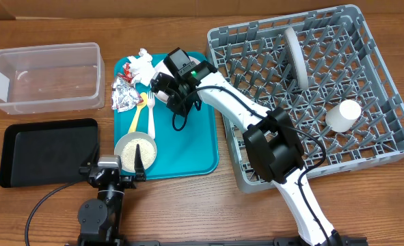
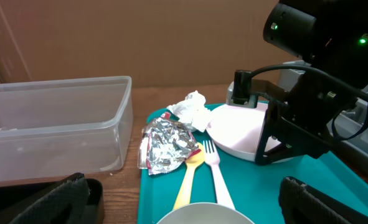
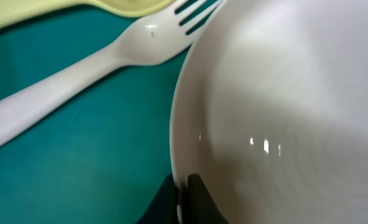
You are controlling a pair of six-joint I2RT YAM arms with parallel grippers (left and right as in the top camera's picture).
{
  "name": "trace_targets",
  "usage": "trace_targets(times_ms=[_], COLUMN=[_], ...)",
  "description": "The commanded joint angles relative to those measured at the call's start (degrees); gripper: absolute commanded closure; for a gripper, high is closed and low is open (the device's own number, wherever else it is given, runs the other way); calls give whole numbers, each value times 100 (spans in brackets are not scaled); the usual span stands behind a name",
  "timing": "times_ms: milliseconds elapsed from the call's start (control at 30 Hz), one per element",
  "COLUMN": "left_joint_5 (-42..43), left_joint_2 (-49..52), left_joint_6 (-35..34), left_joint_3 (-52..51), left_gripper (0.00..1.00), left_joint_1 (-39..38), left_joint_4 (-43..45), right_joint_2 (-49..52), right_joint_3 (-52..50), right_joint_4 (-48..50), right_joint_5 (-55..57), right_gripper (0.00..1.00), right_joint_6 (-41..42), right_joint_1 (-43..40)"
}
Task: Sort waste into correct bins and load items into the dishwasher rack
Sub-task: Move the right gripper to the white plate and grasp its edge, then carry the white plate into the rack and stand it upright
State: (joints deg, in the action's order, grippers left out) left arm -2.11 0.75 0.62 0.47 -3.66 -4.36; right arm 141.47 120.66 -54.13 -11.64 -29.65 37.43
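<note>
- Right pincer [image 3: 184,200] is pressed together on the rim of the white plate [image 2: 236,132], with the edge caught between my two dark fingertips at the bottom of the wrist view.
- That plate sits over the upper part of the teal tray [image 1: 202,140] in the overhead view, mostly hidden under my arm. I cannot tell whether it is lifted clear of the tray.
- Beside the plate lie the white fork [image 3: 65,81] and the yellow utensil [image 1: 136,121], side by side, the fork's prongs reaching the plate's rim.
- The crumpled napkin [image 2: 193,111] and the foil wrappers [image 2: 165,144] lie at the tray's upper left corner, touching each other.
- My left pincer [image 1: 114,162] is spread wide at the lower left of the overhead frame. One finger lies over the pale bowl [image 1: 118,142], which holds the rice-like grains [image 1: 132,154].
- On the table [image 1: 188,205], left of the teal tray, the clear tub [image 1: 44,75] stands above the black tray [image 1: 48,150].
- The dishwasher rack [image 1: 311,96] fills the right side. The grey plate [image 1: 297,58] stands on edge between its pegs, and the white cup [image 1: 343,115] sits nearer the right edge.
</note>
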Motion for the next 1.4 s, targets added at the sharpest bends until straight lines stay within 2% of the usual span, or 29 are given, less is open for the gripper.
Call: trace_targets(times_ms=[0,367,567,900,1067,1267,1367], left_joint_5=[26,26,26,26,26,26,26], left_joint_2=[-44,-44,-44,-44,-44,-44,-44], left_joint_6=[52,52,50,50,52,50,50], left_joint_3=[-20,-20,-20,-20,-20,-20,-20], left_gripper=[0,0,0,0,0,0,0], left_joint_1=[17,17,17,17,17,17,17], left_joint_4=[15,15,13,13,15,13,15], right_joint_2=[-173,-647,-831,-1215,-1604,-1982,-2120], right_joint_3=[37,671,1506,2498,2771,2771,2771], right_joint_4=[-291,-815,-1320,-1480,-1460,-1799,-2208], right_joint_5=[317,518,518,511,494,-597,-1742], right_gripper=[96,96,96,96,96,96,96], right_joint_6=[286,286,293,922,1639,1797,1794], right_joint_1=[-72,2,24,22,-48,-476,-1113])
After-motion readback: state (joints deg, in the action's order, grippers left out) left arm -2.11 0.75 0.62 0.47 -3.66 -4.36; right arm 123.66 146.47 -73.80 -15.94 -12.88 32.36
